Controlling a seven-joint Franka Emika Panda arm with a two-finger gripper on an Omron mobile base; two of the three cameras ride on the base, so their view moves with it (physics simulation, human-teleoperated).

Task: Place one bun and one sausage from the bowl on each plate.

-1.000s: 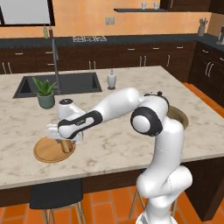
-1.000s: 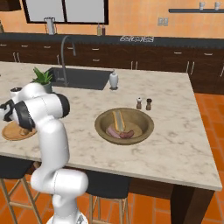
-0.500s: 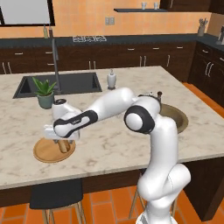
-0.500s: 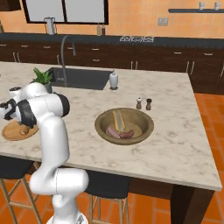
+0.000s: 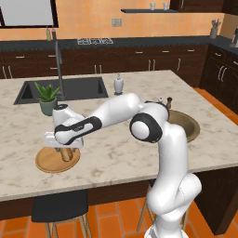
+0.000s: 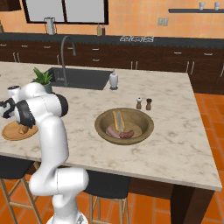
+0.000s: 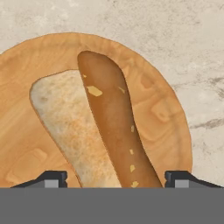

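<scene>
Since the earlier frames the arm has drawn its hand slightly back and up over the light-wood plate (image 5: 46,163), and the gripper (image 5: 65,151) now hangs just above it rather than pressing down; its jaws stand wide, one dark tip to each side of the bun (image 7: 98,135) in the hand view, and they close on nothing. That bun lies on the plate (image 7: 166,113), its pale split side up beside the golden crust, running lengthwise across the wood; in the left base view it shows as a small tan shape under the hand (image 5: 66,154), and in the right base view as a tan piece on the plate (image 6: 22,129) at the counter's near left edge (image 6: 13,133).

The brown wooden bowl (image 6: 146,124) sits well apart, towards the middle of the marble counter (image 6: 175,148); inside it a second bun (image 6: 118,120) leans along the far wall; two sausages (image 6: 120,133) lie side by side at the bottom, touching each other. Just behind the bowl stand a pair of small shakers (image 6: 143,103); a potted plant (image 5: 46,97) stands near the sink (image 5: 79,88), with a white soap bottle (image 5: 119,84) beside the basin.
</scene>
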